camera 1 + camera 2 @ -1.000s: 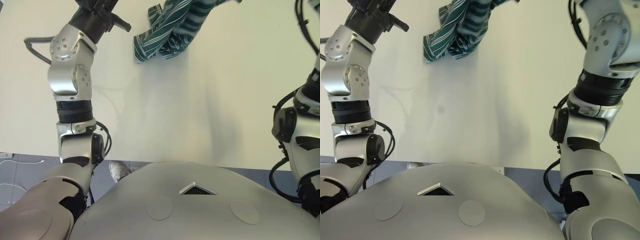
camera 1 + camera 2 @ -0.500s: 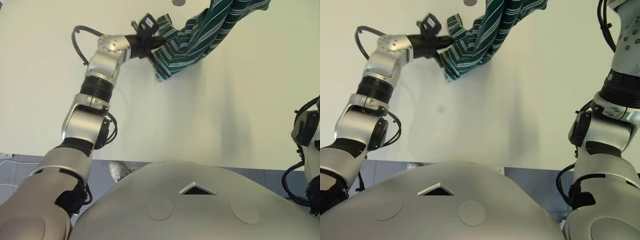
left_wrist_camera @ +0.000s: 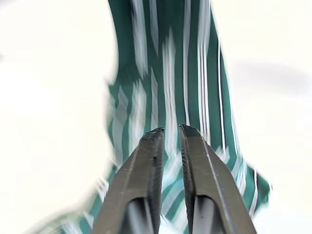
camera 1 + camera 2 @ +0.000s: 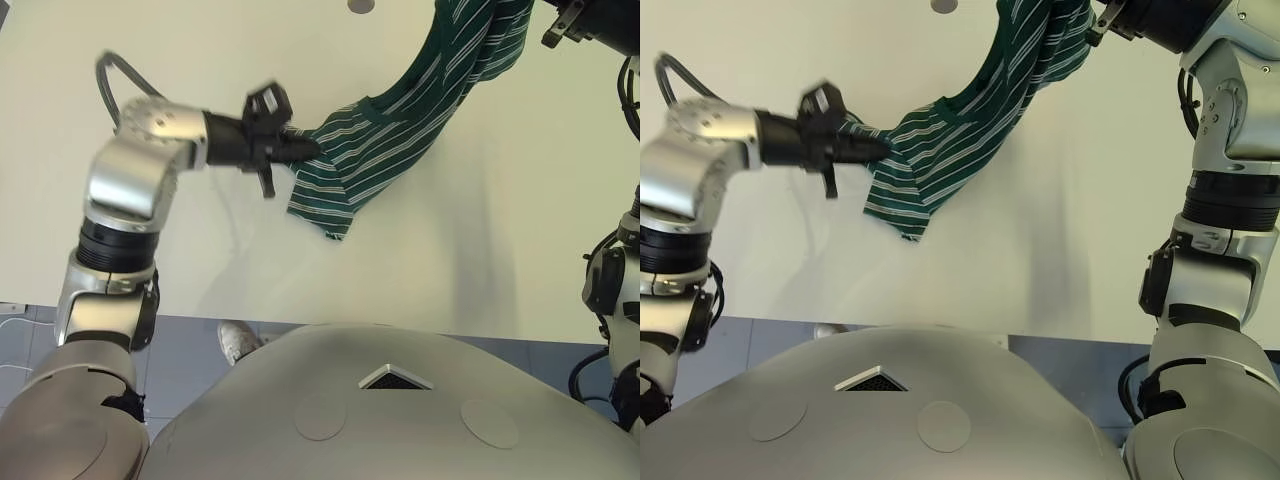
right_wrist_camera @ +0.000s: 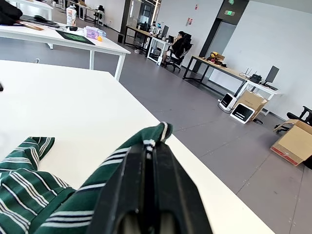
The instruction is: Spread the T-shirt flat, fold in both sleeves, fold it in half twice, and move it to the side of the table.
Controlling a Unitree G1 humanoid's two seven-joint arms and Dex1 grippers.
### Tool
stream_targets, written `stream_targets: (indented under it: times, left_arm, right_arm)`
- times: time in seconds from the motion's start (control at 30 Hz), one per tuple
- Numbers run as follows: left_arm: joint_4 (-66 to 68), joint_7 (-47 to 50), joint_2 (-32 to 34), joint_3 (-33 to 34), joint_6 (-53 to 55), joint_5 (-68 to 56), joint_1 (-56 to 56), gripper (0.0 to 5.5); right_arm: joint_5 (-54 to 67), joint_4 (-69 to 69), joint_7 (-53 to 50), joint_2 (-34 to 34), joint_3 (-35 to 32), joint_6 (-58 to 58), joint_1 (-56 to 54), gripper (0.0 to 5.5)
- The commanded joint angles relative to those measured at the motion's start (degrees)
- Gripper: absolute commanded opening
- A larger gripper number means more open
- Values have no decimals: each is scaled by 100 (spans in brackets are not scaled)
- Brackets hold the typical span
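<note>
While only the right arm holds it up over the white table (image 4: pixel 500 240), the green-and-white striped T-shirt (image 4: pixel 385 145) hangs as a slack, twisted band between the two grippers, not spread flat. The left gripper (image 4: pixel 303 150) is opening over the cloth at one end, not holding it, near the middle of the tabletop, its arm reaching in from 9 o'clock. From there the right gripper (image 4: pixel 1100 24) sits at about 2 o'clock, high toward the far side of the table, with the upper end of the shirt bunched at it.

Seen from the left wrist, the two dark fingers (image 3: pixel 148 165) stand nearly together, only a narrow slit between them, and the striped fabric fans out just past their tips. From the right wrist, the black fingers (image 5: pixel 139 190) are pressed tight with a striped hem poking out at their tips, while more of the shirt lies in folds on the tabletop behind.

A loose corner (image 4: pixel 330 222) of the shirt droops at about 5 o'clock from the left gripper; whether it touches the table cannot be told. A small grey disc (image 4: pixel 360 5) lies on the table's far edge, at roughly 1 o'clock from the left gripper and apart from the cloth. Beyond the table, the right wrist camera takes in an office floor with white desks (image 5: pixel 73 41) and cardboard boxes (image 5: pixel 295 141).
</note>
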Motion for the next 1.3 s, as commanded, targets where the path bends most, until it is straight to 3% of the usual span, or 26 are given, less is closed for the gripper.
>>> stream_targets:
  times: [0.03, 0.1, 0.33, 0.53, 0.8, 0.93, 1.1, 1.3]
  left_arm:
    - [1088, 483, -492, 142, 87, -131, -374, 118]
    - [1682, 738, -776, -9, -161, 7, -496, 156]
    - [3814, 931, -1387, -795, -1153, 742, -898, 156]
    - [3994, 754, -1357, -816, -1375, 793, -761, 156]
    - [3963, 895, -1546, -463, -1684, 629, -746, 11]
    - [3875, 881, -1498, -30, -1814, 407, -938, 5]
    - [4626, 1092, -1116, 481, -2331, 549, -2087, 5]
    - [7553, 1963, -614, 652, -3910, 1335, -4840, 5]
  right_arm:
    - [121, -351, 97, -63, 77, 160, 157, 0]
    - [117, -387, 90, -28, 111, 174, 172, 0]
    - [150, -517, -27, 157, 183, 256, 239, 0]
    - [132, -374, -4, 239, 273, 184, 148, 0]
    - [17, -180, -18, 250, 328, 84, 72, 0]
    - [-41, -73, -101, 262, 275, 39, 2, 0]
    - [-265, 988, -855, 500, -36, -351, -778, 0]
    - [-1120, 3915, -1790, 838, 144, -1546, -3257, 0]
